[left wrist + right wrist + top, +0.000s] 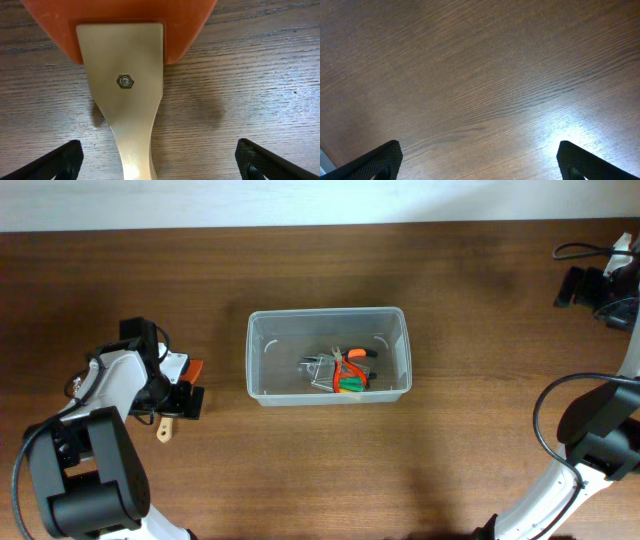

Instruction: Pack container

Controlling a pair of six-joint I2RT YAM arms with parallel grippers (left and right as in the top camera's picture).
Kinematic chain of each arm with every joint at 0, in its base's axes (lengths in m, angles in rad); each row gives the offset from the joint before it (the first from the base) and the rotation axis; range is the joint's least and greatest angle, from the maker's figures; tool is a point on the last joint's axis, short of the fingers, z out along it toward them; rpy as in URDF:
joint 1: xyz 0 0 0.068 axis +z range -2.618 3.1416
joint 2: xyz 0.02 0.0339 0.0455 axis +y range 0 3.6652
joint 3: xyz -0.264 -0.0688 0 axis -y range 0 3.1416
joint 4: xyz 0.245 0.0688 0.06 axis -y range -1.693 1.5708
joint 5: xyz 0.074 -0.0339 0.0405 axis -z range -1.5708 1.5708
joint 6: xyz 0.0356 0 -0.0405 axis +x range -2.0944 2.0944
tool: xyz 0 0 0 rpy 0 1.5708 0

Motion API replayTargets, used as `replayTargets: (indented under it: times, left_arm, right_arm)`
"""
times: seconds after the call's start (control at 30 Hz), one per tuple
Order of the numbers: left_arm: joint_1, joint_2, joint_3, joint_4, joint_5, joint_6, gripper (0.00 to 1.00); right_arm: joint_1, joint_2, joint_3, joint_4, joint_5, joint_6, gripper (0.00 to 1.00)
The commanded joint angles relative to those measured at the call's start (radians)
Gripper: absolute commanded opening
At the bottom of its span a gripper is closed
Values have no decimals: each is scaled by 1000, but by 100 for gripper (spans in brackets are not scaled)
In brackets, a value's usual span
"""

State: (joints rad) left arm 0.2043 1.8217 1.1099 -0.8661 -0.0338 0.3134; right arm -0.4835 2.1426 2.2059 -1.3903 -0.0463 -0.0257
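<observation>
The container [327, 313], a clear plastic tub, stands mid-table and holds a small pile of hand tools [345, 372] with orange and green handles. Left of it lies a tool with an orange head [194, 367] and a tan handle [165, 428]. My left gripper [180, 388] hovers over that tool. In the left wrist view the tan handle [125, 100], fixed with a hex nut, runs down from the orange head [120, 15] between the fingers of the open left gripper [159, 160], touching neither. My right gripper [580, 286] rests at the far right, and the right wrist view shows it [479, 155] open over bare wood.
The wooden table [330, 470] stretches around the tub. A black cable [585, 250] loops at the back right corner near the right arm. Both arm bases [90, 480] sit at the front edge.
</observation>
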Motion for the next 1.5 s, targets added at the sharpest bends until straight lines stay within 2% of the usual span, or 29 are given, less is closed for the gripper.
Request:
replayTargets:
  times: [0.0,0.43,0.6,1.47]
  left_arm:
    - [8,3,-9,3,8,-7,99]
    - [107,3,-10,15,24,-5,99]
    - [106,3,-10,19,124,55,99]
    - [106,3,-12,21,63,42,99]
  right_arm:
    - [5,-9,-4,0,-2,5,99]
    - [5,-9,-4,0,-2,5,99]
    - [5,-9,-4,0,-2,5,99]
    - [5,-9,-4,0,-2,5,98]
